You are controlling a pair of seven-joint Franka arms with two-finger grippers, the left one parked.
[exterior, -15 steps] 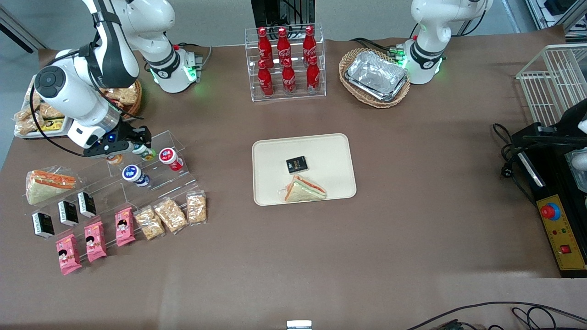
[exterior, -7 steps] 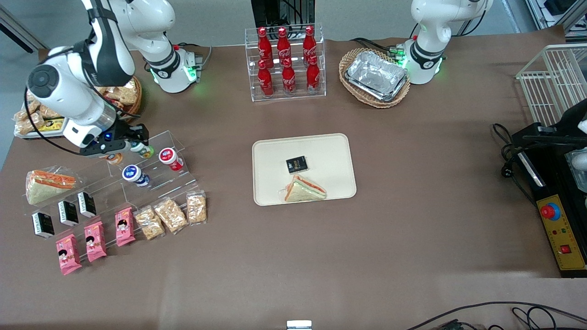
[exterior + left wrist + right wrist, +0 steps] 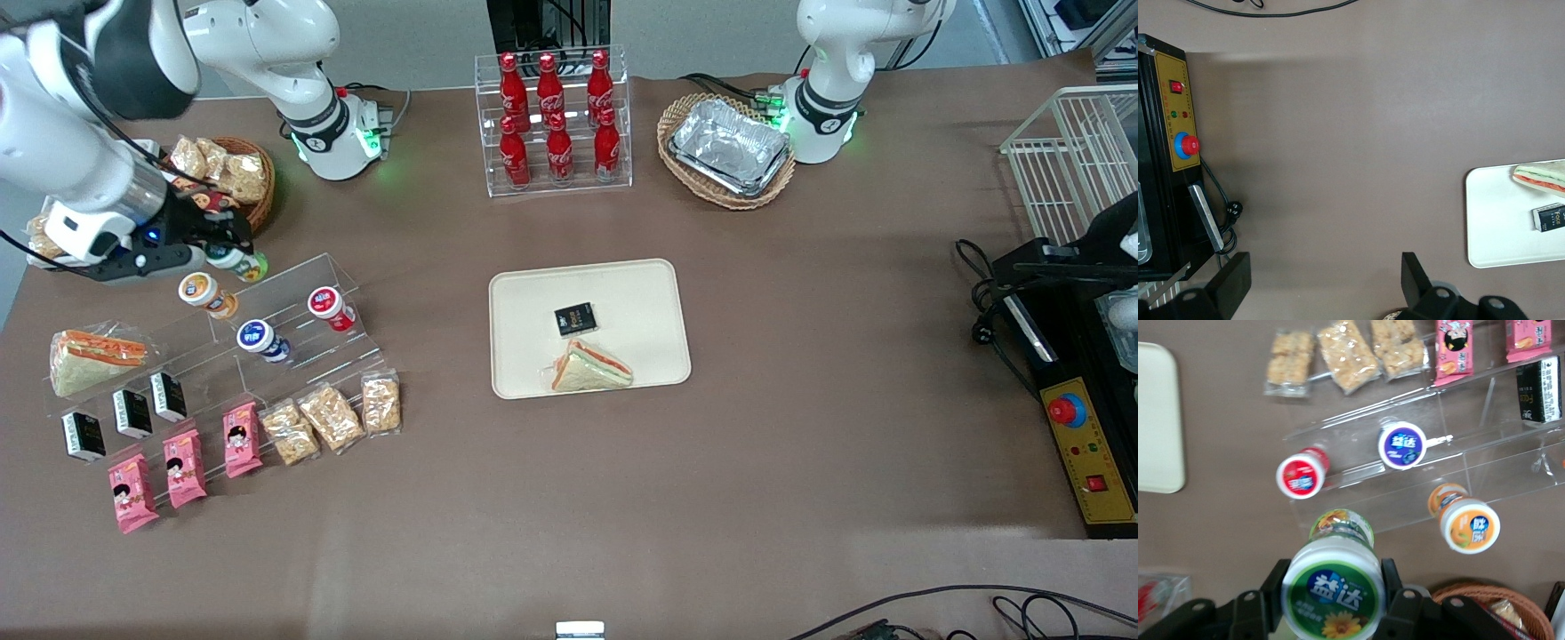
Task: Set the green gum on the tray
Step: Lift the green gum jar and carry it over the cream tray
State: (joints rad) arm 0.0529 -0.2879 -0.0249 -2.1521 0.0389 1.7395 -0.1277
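My right gripper (image 3: 233,256) is shut on the green gum (image 3: 242,263), a small jar with a green-and-white lid (image 3: 1333,591), and holds it in the air above the top step of the clear acrylic stand (image 3: 293,313). In the right wrist view the black fingers (image 3: 1394,583) press on both sides of the lid. The cream tray (image 3: 649,302) lies in the middle of the table, well away toward the parked arm's end. A sandwich (image 3: 591,368) and a small black packet (image 3: 575,319) lie on the tray.
On the stand sit an orange-lidded jar (image 3: 199,291), a blue-lidded jar (image 3: 256,337) and a red-lidded jar (image 3: 326,304). Nearer the front camera lie snack packs (image 3: 331,416), pink packets (image 3: 185,465) and black boxes (image 3: 132,413). A cola rack (image 3: 553,120) and foil trays (image 3: 731,147) stand farther from the front camera.
My gripper has lifted the green gum off the stand and drawn it up and away toward the working arm's end of the table. The orange-lidded jar is now uncovered.
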